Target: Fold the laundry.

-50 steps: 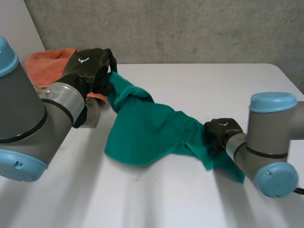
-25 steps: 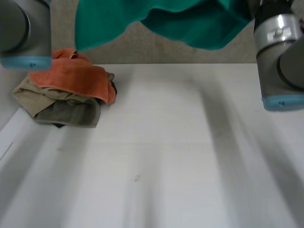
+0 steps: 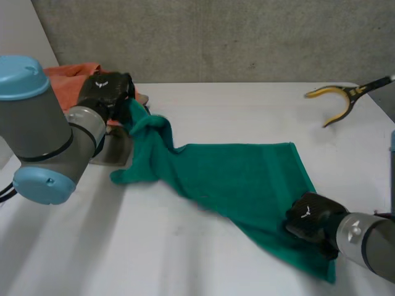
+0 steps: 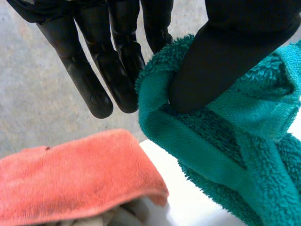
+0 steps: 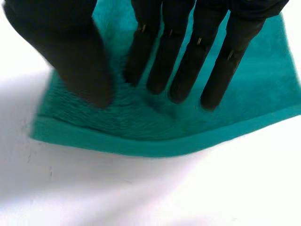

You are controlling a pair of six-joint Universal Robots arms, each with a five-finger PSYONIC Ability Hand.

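- Left hand (image 3: pixel 108 91): clamped on one corner of the towel (image 3: pixel 247 176). Thumb (image 4: pixel 221 61) nips the hem, the other fingers (image 4: pixel 94 80) hang straight and free. The corner is held up, right against the pile (image 3: pixel 114 151).
- Right hand (image 3: pixel 308 221): relaxed, with straight fingers (image 5: pixel 181 70) and thumb laid flat on top of the towel. It sits by the near hem at the end farthest from the pile, pressing rather than gripping.
- Towel: runs from the pile out across the table (image 3: pixel 247 105). The end away from the pile lies flat, with a straight edge and a square corner. The end at the pile is bunched and twisted where it hangs from the left hand.
- Progress, my read: spreading is partly done and no fold is made yet. What's left is to flatten the bunched end, fold it, then do the rest of the pile.
- Materials: the towel is teal terry, thick loop pile, with a flat woven hem band. It's limp and drapes in soft ridges.
- Pile: an orange cloth (image 4: pixel 70 179), same fluffy terry, lies on top of crumpled drab grey-green items, unfolded.
- Table: white, smooth and hard.
- Tool (image 3: pixel 336 102): yellow and black, forked and rigid. It's well apart from the pile, beyond the towel.
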